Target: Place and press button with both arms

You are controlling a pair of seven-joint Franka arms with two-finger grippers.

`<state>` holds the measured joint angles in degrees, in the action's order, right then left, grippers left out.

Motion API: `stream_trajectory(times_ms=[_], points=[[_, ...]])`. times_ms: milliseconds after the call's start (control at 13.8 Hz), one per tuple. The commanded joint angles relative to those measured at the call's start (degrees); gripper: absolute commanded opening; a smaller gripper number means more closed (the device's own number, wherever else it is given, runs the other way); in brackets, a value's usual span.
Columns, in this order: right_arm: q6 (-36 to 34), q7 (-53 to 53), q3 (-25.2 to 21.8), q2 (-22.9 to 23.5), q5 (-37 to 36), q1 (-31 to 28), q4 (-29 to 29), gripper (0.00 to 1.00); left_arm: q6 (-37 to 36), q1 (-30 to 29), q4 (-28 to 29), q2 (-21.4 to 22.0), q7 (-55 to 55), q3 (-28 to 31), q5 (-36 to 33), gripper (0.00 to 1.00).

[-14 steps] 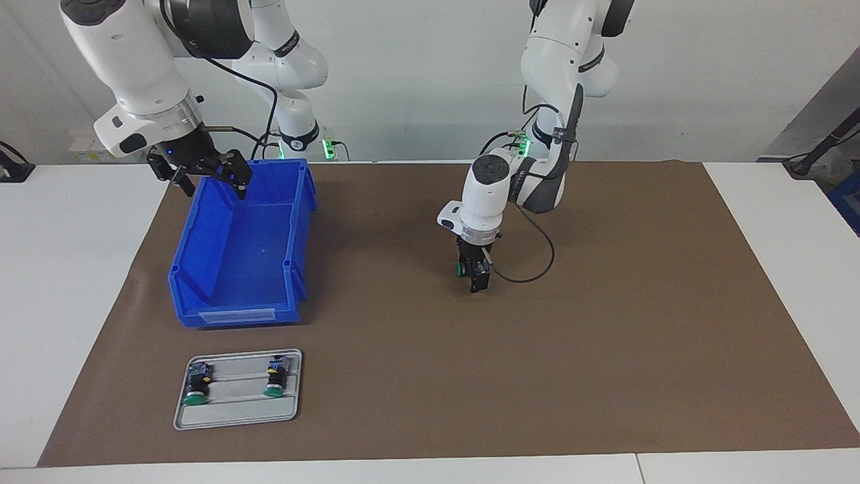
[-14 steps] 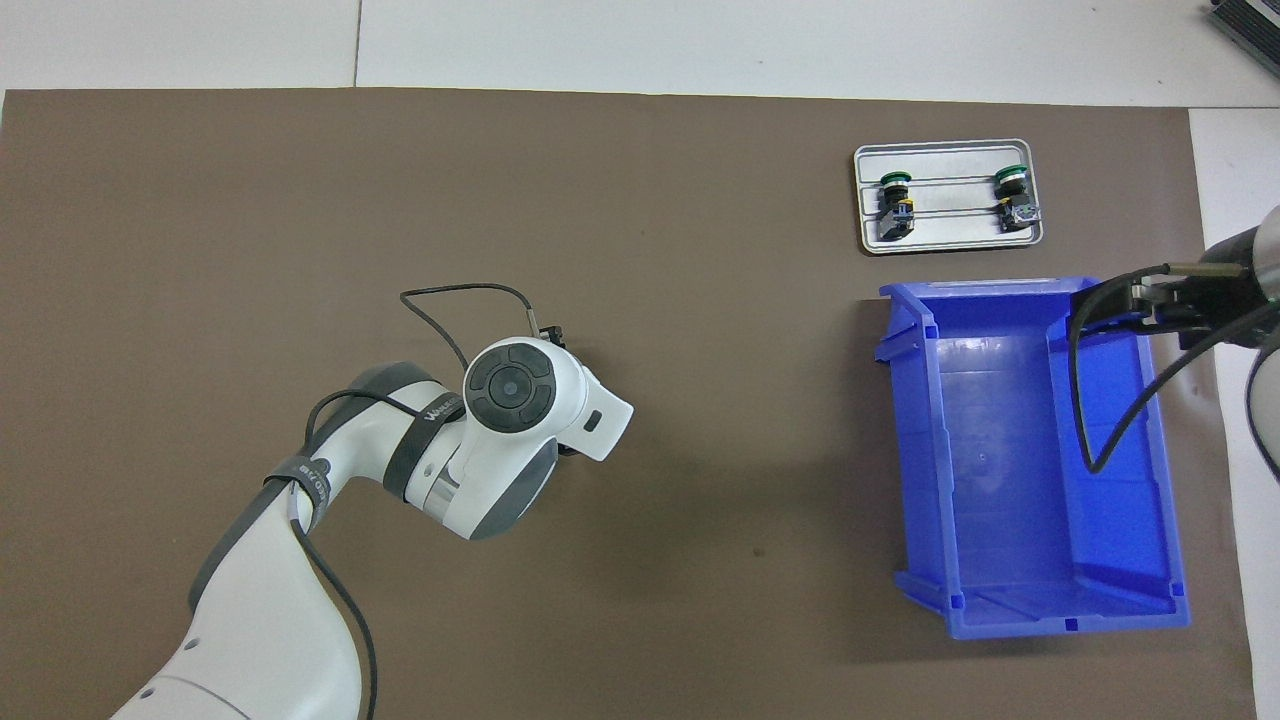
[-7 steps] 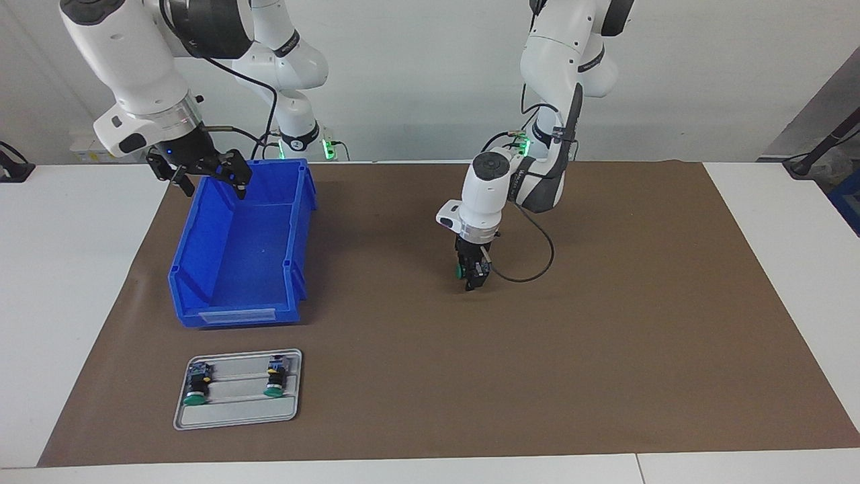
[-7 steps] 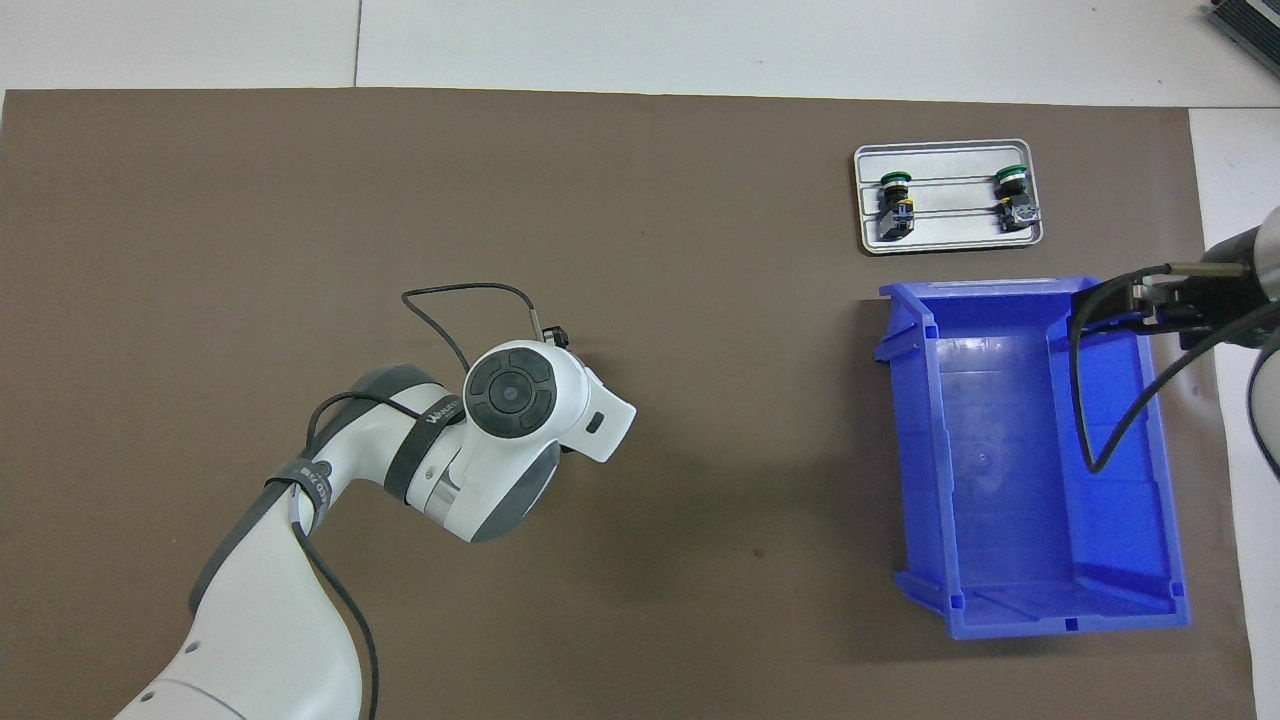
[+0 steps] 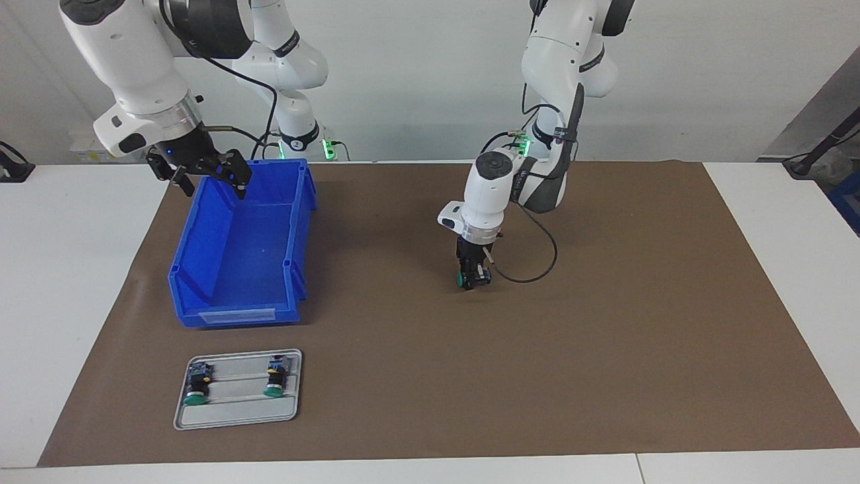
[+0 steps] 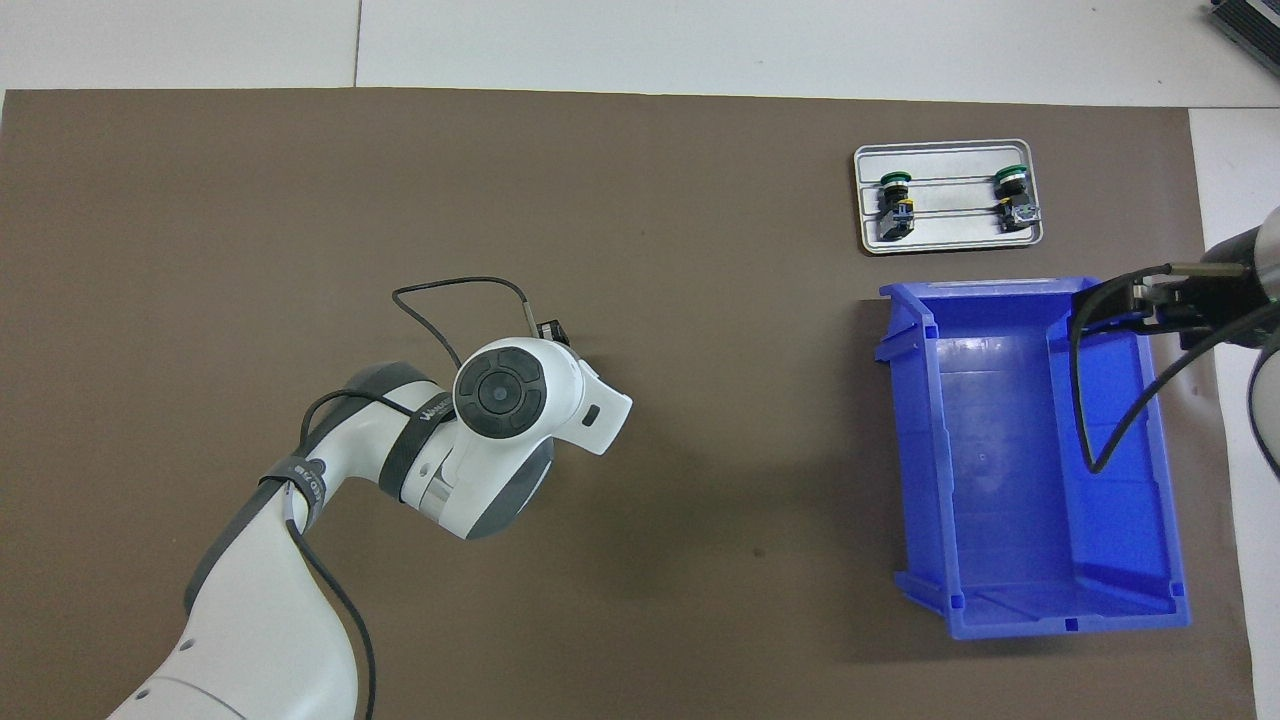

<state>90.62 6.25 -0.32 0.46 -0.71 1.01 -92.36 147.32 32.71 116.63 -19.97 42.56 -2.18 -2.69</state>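
My left gripper [image 5: 472, 277] is shut on a button [image 5: 461, 278] with a green cap. It holds the button low over the middle of the brown mat [image 5: 605, 349], cap turned toward the right arm's end. I cannot tell whether it touches the mat. In the overhead view the left wrist [image 6: 500, 393] hides the button. My right gripper [image 5: 211, 181] is open and empty over the end of the blue bin [image 5: 238, 316] nearest the tray. It also shows in the overhead view [image 6: 1135, 303].
A grey tray [image 5: 235, 417] lies on the mat, farther from the robots than the bin, with two identical buttons [image 5: 195, 388] [image 5: 274, 381] on it. The bin [image 6: 910, 420] is empty. The tray [image 6: 950, 235] shows overhead too.
My left gripper has shifted slightly with the button and turned a little. The right arm has not moved.
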Motion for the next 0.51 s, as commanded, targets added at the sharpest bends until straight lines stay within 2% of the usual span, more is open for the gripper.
stream_trajectory(times_ms=[0,436], points=[[0.17,-0.45,0.41,-1.08,0.18,0.13,-0.89,1.00,1.04,0.16,1.06,0.37,-1.78,0.60,-0.74,0.13],[0.17,-0.45,0.59,-1.08,0.18,0.04,-0.89,1.00,0.77,-2.03,-3.50,0.37,-7.14,0.69,-0.04,0.09]])
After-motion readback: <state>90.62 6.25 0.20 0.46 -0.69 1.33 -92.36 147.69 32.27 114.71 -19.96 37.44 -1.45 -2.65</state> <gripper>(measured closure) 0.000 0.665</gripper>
